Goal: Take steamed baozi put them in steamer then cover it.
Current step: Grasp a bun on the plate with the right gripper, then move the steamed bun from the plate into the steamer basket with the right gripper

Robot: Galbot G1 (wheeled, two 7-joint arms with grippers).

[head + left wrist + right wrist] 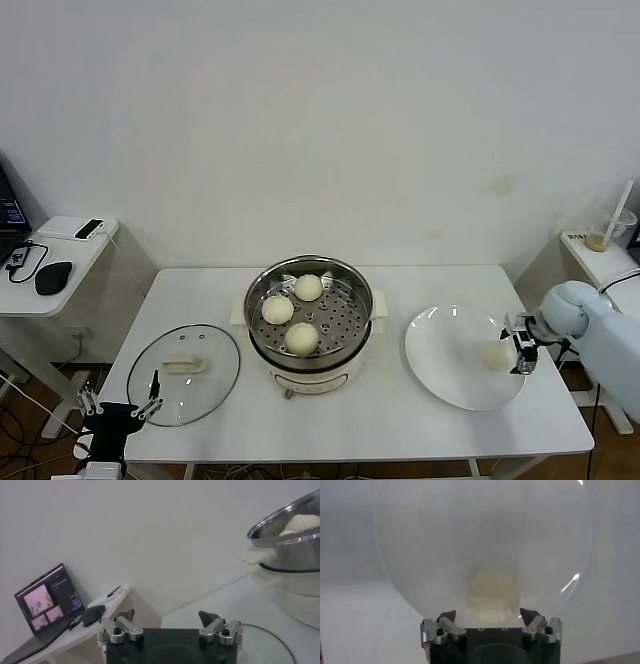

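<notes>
Left gripper (120, 409) is held well above table height, nearly level, off the table's near left corner, fingers spread wide, gripping nothing. The cover (184, 374) lies flat on the table (400, 425) just ahead of it, handle up; this arm is plainly the nearer one to it.

Steamer (309, 325) sits mid-table, well off to that gripper's right. Three baozi (301, 338) rest on its perforated tray, apart from one another, with bare tray left on the side toward the plate.

Right gripper (519, 345) is over the far right edge of the white plate (440, 360). The last baozi (497, 354) lies on the plate directly ahead of it, between the open fingers or just short of them; the wrist view shows it centred in a wide gap, not pinched. It is round, so no long axis matters.

Judgement: the right arm is closing in on this bun; it is the nearer arm by far. Plate surface looks smooth, so the bun may skid if nudged.

Room: pale wall behind, side tables at both ends.
</notes>
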